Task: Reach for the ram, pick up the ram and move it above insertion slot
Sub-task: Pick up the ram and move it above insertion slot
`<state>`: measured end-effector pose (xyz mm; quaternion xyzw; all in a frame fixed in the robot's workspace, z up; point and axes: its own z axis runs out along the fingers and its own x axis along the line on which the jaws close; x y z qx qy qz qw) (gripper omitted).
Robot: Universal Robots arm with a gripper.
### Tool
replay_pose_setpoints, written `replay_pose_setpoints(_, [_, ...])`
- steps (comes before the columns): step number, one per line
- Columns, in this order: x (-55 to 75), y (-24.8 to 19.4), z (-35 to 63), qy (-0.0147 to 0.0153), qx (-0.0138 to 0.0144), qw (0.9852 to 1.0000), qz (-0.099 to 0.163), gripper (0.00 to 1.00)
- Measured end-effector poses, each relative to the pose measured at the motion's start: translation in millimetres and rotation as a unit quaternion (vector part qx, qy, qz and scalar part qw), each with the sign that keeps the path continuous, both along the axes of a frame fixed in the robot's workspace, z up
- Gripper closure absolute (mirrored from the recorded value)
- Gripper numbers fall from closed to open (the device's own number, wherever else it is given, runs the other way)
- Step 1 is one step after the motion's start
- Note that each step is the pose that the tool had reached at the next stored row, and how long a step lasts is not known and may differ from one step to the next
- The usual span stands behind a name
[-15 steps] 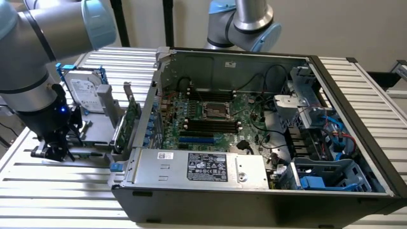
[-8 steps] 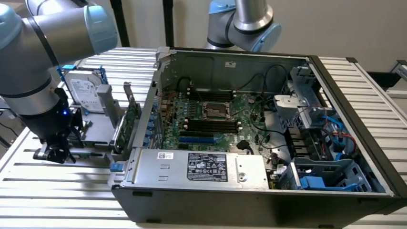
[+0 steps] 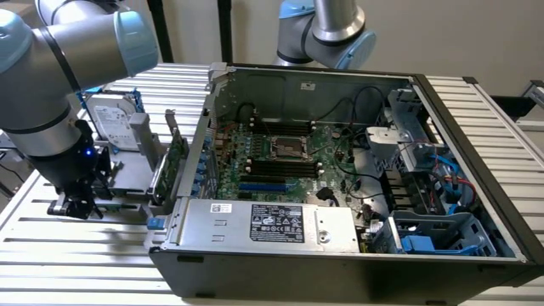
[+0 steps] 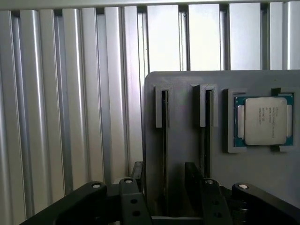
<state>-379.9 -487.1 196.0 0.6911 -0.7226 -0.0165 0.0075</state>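
In the wrist view a grey holder plate (image 4: 183, 150) has two narrow slots. A ram stick stands edge-on in each, showing as a thin dark strip (image 4: 164, 126) and a second strip (image 4: 206, 126). My gripper (image 4: 165, 177) is open, with one dark finger (image 4: 138, 176) and the other finger (image 4: 192, 176) on either side of the first strip, not clamped on it. In the exterior view my gripper (image 3: 75, 205) sits low over the grey holder (image 3: 127, 185), left of the open computer case (image 3: 340, 255). The motherboard's dark memory slots (image 3: 281, 167) lie inside the case.
A processor chip (image 4: 266, 120) rests in a recess of the holder beside the slots. A silver hard drive in a blue frame (image 3: 114, 121) and a green expansion card (image 3: 176, 159) stand upright between my arm and the case wall. A second arm (image 3: 327, 32) stands behind the case.
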Motion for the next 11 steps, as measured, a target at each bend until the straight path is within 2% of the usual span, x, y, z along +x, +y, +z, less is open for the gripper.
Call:
replay_pose_setpoints(1, [0.0, 0.0, -0.1, 0.0, 0.0, 1.0, 0.001, 0.54])
replay_pose_setpoints(2, [0.1, 0.0, -0.1, 0.0, 0.0, 1.0, 0.002, 0.6])
replay_pose_setpoints(3, [0.2, 0.0, -0.2, 0.0, 0.0, 1.0, 0.002, 0.6])
replay_pose_setpoints(4, [0.3, 0.0, -0.3, -0.0001, 0.0, 1.0, 0.003, 0.67])
replay_pose_setpoints(11, [1.8, 0.0, -0.3, 0.0, 0.0, 1.0, 0.008, 0.69])
